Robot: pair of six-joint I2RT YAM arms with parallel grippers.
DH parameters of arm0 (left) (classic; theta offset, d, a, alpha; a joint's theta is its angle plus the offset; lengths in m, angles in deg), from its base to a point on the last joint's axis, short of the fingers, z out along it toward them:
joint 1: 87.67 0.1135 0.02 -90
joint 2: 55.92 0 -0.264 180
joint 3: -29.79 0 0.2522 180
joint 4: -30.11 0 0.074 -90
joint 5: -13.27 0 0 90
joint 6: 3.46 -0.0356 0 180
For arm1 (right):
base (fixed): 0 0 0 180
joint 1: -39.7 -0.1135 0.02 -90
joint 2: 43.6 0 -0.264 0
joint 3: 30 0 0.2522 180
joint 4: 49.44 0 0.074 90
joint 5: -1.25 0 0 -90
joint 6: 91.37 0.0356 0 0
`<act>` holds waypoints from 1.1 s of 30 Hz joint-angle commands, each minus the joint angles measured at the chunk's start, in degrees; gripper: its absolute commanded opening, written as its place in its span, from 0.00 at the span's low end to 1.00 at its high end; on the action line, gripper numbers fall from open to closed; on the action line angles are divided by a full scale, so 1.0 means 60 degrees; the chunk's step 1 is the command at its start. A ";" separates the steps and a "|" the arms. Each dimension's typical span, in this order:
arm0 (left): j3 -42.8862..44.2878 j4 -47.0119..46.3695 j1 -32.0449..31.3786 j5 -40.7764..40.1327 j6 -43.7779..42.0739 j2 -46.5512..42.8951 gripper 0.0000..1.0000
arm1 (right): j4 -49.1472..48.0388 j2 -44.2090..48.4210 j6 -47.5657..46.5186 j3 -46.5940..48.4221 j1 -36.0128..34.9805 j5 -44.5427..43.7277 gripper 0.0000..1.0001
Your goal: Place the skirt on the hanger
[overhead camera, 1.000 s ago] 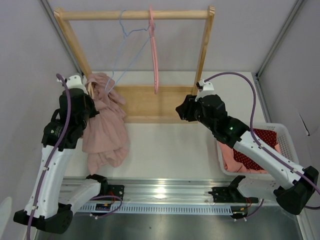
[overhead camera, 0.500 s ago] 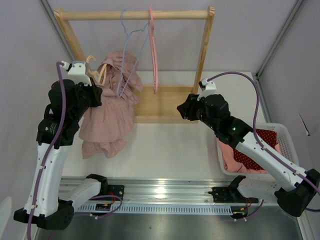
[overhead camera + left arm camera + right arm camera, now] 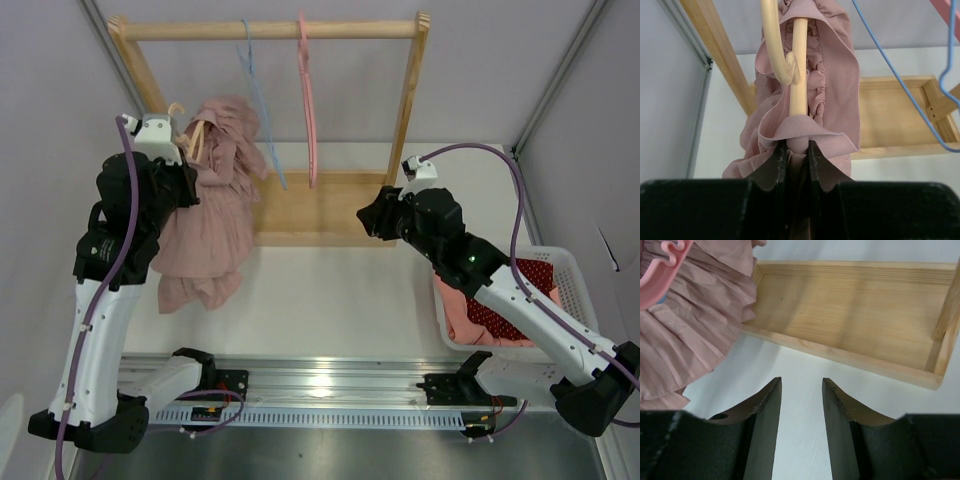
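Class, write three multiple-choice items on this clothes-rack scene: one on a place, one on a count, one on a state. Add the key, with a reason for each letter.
1. Where does the white laundry basket stand?
A) at the left side of the scene
B) at the right side of the scene
C) on top of a shelf

2. How many hangers hang on the wooden rail?
A) one
B) two
C) four

3. What is the state of the left tool?
A) wide open and empty
B) shut on a red shirt
C) shut on the wooden hanger that carries the pink skirt

Key:
1 B, since the basket sits by the right wall in the top view.
2 B, since only the blue hanger and the pink hanger hang there.
3 C, since the wrist view shows the jaws pinching the hanger and cloth.
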 commanded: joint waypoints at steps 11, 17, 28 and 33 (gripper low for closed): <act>0.1901 -0.2215 0.0065 -0.2092 -0.0208 0.0895 0.00 | -0.0251 0.0114 -0.0178 0.0165 0.0166 0.0174 0.43; 0.2458 -0.2801 0.0065 -0.2093 -0.0384 0.1510 0.00 | -0.0281 0.0143 -0.0222 0.0194 0.0313 0.0379 0.43; 0.2280 -0.4648 0.0065 -0.1815 -0.1307 0.2066 0.00 | -0.0661 0.0070 -0.0236 0.0062 0.0518 0.0789 0.43; 0.2589 -0.4795 0.0079 -0.1580 -0.1541 0.2651 0.00 | -0.0983 0.0041 -0.0266 -0.0084 0.0766 0.1183 0.43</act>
